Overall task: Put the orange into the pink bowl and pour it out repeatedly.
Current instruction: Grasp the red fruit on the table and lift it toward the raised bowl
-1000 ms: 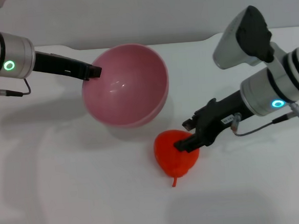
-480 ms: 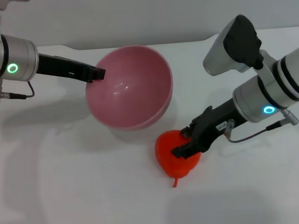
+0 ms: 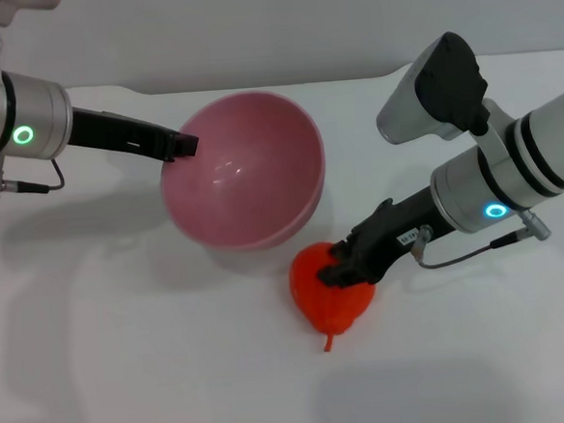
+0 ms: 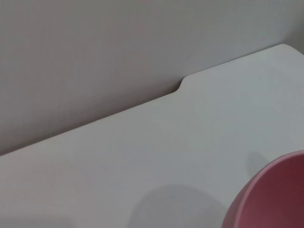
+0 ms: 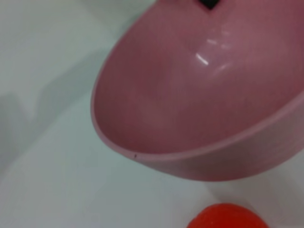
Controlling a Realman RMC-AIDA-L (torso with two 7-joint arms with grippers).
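White tabletop (image 3: 129,377): our right gripper (image 3: 349,265) is closing its fingers on the orange (image 3: 329,295), to lift it, while our left gripper (image 3: 182,144), fingers clamped, holds the bowl (image 3: 246,175) tilted.

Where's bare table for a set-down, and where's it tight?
Free: the white table toward the robot, in front of the glossy pink plastic bowl and the lumpy orange-red toy fruit; also its far right corner. Tight: the fruit sits right beside the bowl, the right end effector on it, the left end effector at the bowl's rim.

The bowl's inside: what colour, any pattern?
Plain glossy pink bowl, no pattern; clearest in the right wrist view.
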